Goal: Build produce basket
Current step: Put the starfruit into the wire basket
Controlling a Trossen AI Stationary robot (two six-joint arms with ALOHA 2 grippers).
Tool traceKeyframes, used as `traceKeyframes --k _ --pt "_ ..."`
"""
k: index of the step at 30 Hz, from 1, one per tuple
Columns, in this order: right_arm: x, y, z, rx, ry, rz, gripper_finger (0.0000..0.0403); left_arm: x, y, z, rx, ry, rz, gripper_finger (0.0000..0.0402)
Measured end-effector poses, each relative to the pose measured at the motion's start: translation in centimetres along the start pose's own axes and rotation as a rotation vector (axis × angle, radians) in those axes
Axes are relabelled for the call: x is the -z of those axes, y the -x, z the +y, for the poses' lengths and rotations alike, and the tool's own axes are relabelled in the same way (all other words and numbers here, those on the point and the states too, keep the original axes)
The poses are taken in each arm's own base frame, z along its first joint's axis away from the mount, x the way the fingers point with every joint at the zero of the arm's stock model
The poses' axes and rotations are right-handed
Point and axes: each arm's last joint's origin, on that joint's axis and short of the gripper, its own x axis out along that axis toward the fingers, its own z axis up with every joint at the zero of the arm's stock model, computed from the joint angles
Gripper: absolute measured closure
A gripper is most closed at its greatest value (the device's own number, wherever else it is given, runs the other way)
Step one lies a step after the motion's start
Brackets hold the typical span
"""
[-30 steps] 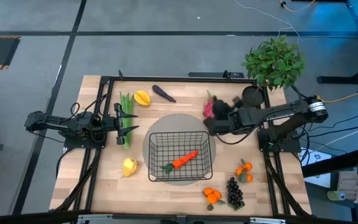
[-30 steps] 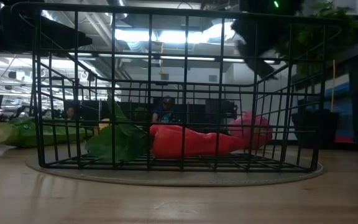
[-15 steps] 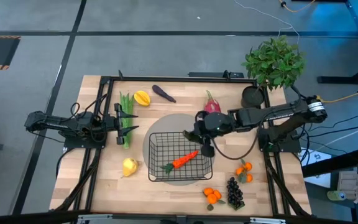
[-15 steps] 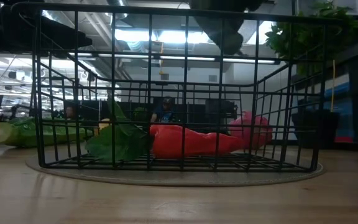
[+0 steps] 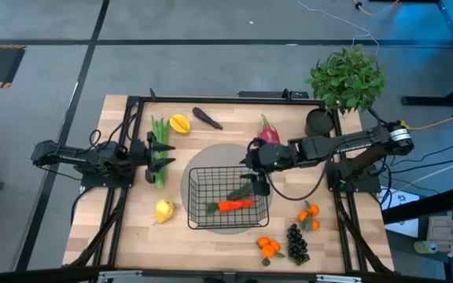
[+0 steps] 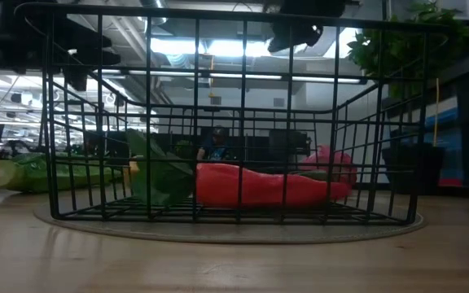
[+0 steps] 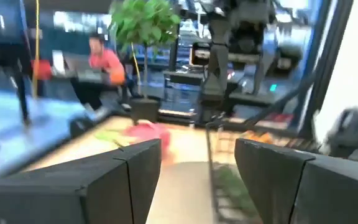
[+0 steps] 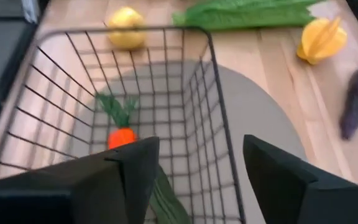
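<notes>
The black wire basket (image 5: 199,177) stands on a grey round mat in the middle of the table. An orange carrot (image 5: 233,205) lies on its floor, and a dark green piece (image 5: 241,191) lies beside it. My right gripper (image 5: 252,168) hangs open over the basket's far right corner, with nothing between its fingers (image 8: 135,168). My left gripper (image 5: 166,152) is open, raised above the long green stalks (image 5: 158,134) at the left. The pink dragon fruit (image 5: 268,132) lies on the table behind the right gripper.
A yellow star fruit (image 5: 180,123) and a purple eggplant (image 5: 207,118) lie at the far side. A yellow fruit (image 5: 163,211) lies left of the basket. Oranges (image 5: 270,247) (image 5: 311,214) and dark grapes (image 5: 296,242) lie near right. A potted plant (image 5: 347,77) and a black pot (image 5: 319,122) stand at the far right corner.
My right gripper has gone from beside the dragon fruit toward the table's left, over the basket's far right corner, and has opened. A dark green piece now lies in the basket. The carrot has turned from slanting to lying level along the basket's near side.
</notes>
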Motion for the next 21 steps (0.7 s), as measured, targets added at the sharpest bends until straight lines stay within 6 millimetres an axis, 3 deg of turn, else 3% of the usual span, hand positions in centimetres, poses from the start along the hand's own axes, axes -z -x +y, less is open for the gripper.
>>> traceKeyframes --k 4,8,12,17,21 --pt "0.9 0.3 -0.7 0.218 0.023 0.078 0.0191 -0.1 0.0 0.1 -0.025 0.018 -0.015 0.0207" --pt "1.7 1.9 -2.0 0.597 0.022 0.110 0.0197 -0.7 0.0 0.1 -0.047 0.040 -0.071 0.0207" --pt "2.3 4.1 -3.0 0.941 -0.069 0.044 0.0199 -2.1 0.1 0.4 -0.187 0.265 -0.179 0.0207" --pt "3.2 5.8 -3.5 1.059 -0.184 -0.009 0.0199 -4.5 -0.2 0.2 -0.238 0.262 -0.181 0.0207" --pt "3.8 6.2 -3.9 1.081 -0.247 0.000 0.0199 -6.6 -2.0 -0.5 -0.258 0.147 -0.106 0.0207"
